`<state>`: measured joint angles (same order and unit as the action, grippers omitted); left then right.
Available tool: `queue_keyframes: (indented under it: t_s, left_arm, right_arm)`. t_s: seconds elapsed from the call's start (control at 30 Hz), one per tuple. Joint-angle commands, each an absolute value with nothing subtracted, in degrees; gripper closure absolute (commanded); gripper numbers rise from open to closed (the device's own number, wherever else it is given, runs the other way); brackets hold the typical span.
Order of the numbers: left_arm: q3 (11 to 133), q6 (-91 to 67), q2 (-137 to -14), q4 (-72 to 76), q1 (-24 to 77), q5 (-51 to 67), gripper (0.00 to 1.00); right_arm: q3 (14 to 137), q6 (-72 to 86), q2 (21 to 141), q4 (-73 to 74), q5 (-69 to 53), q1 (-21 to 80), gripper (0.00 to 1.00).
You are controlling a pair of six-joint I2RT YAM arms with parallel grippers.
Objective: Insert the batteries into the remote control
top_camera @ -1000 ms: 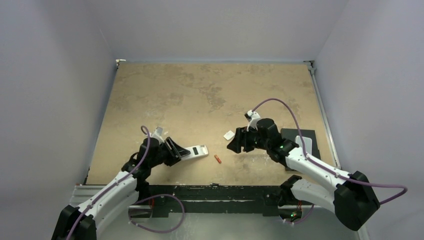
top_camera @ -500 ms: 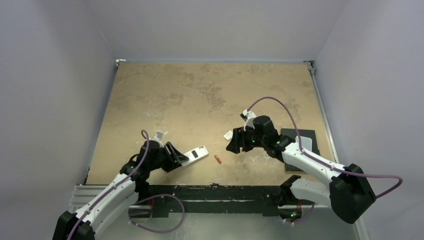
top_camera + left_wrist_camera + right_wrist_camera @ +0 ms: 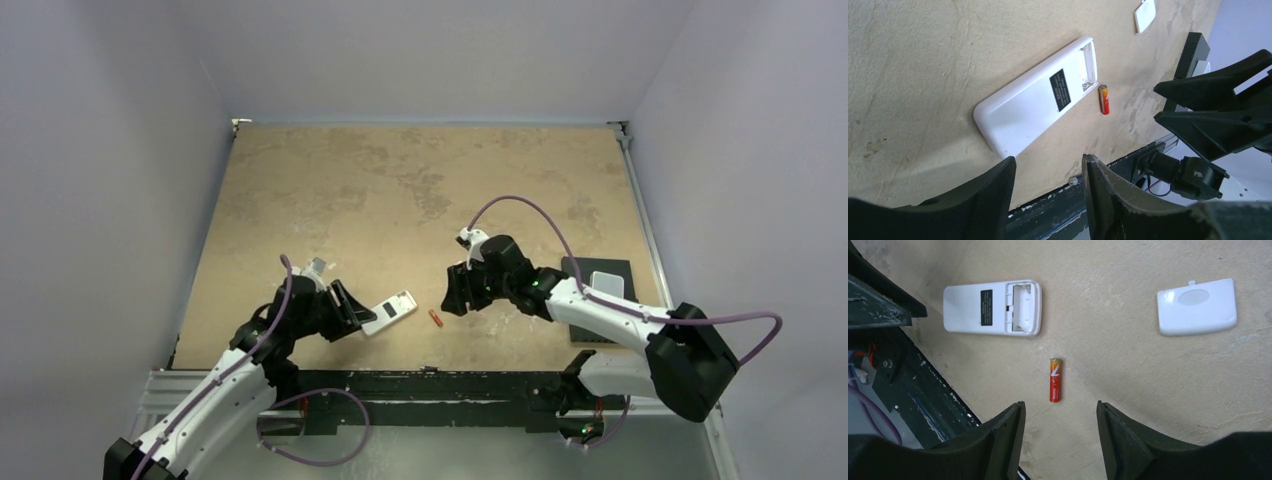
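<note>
The remote control (image 3: 1038, 102) lies white back up near the table's front edge, its battery compartment (image 3: 1020, 307) uncovered and showing empty. One red battery (image 3: 1055, 380) lies on the table just right of the remote (image 3: 391, 311). My left gripper (image 3: 1048, 167) stands open with nothing between its fingers, just short of the remote's closed end. My right gripper (image 3: 1060, 412) hangs open just right of the battery (image 3: 435, 318), the fingers still short of it.
The white battery cover (image 3: 1196, 306) lies loose behind the battery. A black pad (image 3: 580, 268) carrying a pale grey block (image 3: 608, 283) sits at the right. The black front rail (image 3: 430, 378) runs close below the remote and battery.
The left gripper opened wider and the remote now lies loose, turned slightly. The right gripper swung left and now hangs just right of the battery, hiding the cover from above.
</note>
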<state>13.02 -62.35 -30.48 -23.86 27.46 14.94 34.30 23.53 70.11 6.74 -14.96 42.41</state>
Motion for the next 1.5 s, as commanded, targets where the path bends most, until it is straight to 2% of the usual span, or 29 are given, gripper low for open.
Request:
queue_keyframes:
  t_s: [0.0,0.33,0.8,1.2,1.47]
  left_arm:
    - [17.3,-59.6,-29.9,-26.8,27.7,15.1,0.49]
    - [24.4,-53.8,-33.2,-28.2,27.7,15.4,0.49]
    - [26.2,-51.0,-32.6,-29.0,27.7,16.5,0.49]
    - [26.3,-50.7,-31.8,-29.5,27.7,17.3,0.48]
    - [26.1,-50.7,-32.2,-29.2,27.7,17.4,0.48]
  right_arm:
    - [38.1,23.4,71.7,7.3,-10.0,45.7,0.39]
    - [41.7,24.0,76.9,10.8,-3.3,50.8,0.47]
    - [49.1,24.6,87.3,14.3,3.3,58.1,0.54]
    - [51.3,25.1,91.4,17.6,8.5,59.6,0.61]
    - [51.2,25.2,92.7,17.0,8.6,60.8,0.72]
